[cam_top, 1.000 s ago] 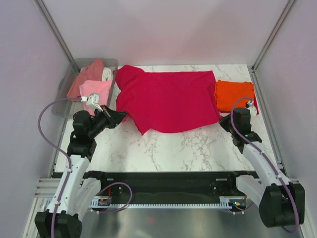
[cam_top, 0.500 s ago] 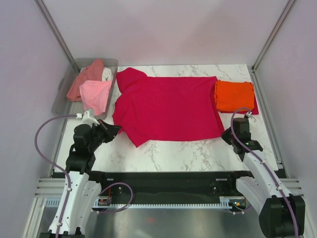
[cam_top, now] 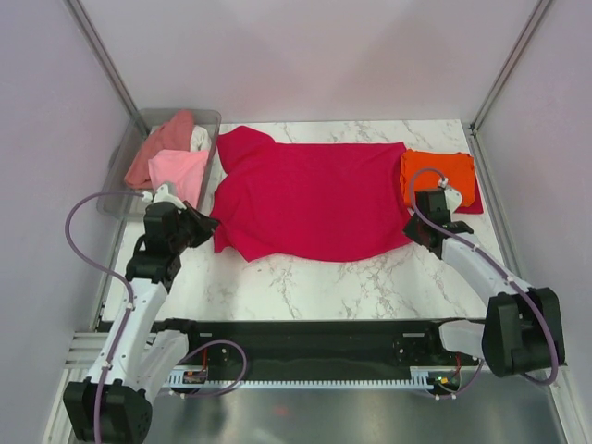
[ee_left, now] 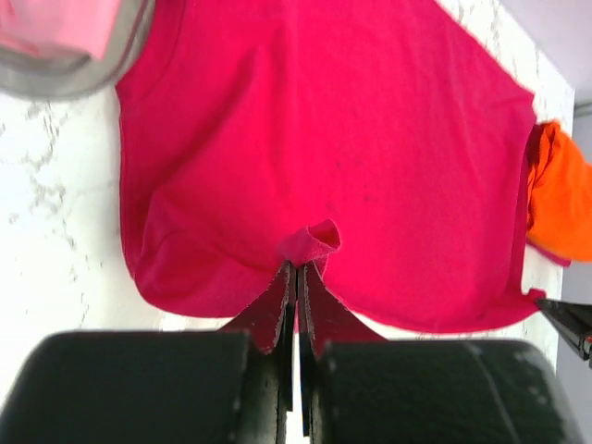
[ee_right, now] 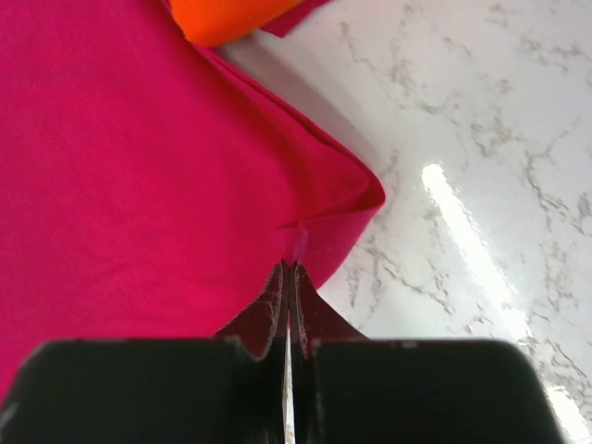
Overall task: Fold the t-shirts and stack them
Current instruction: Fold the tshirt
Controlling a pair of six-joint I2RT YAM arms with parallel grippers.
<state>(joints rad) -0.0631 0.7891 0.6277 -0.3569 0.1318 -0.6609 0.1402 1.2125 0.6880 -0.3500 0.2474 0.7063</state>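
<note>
The crimson t-shirt [cam_top: 310, 199] lies spread flat across the middle of the marble table. My left gripper [cam_top: 211, 226] is shut on a pinch of its near left edge, seen in the left wrist view [ee_left: 298, 268]. My right gripper [cam_top: 413, 231] is shut on a pinch near its near right corner, seen in the right wrist view [ee_right: 289, 264]. A folded orange t-shirt [cam_top: 442, 174] lies just right of the crimson one, touching its edge. Light pink [cam_top: 178, 171], salmon [cam_top: 162, 139] and white [cam_top: 200, 139] t-shirts sit in the bin.
The clear grey bin [cam_top: 116, 199] stands at the back left, its rim close to the crimson shirt's sleeve [ee_left: 65, 79]. Metal frame posts and walls bound the table on the left, right and back. Bare marble [cam_top: 314, 287] lies between the shirt and the arm bases.
Both grippers have moved down, carrying the crimson shirt's near edge with them. The shirt spread out wider earlier and now sits a little nearer the front.
</note>
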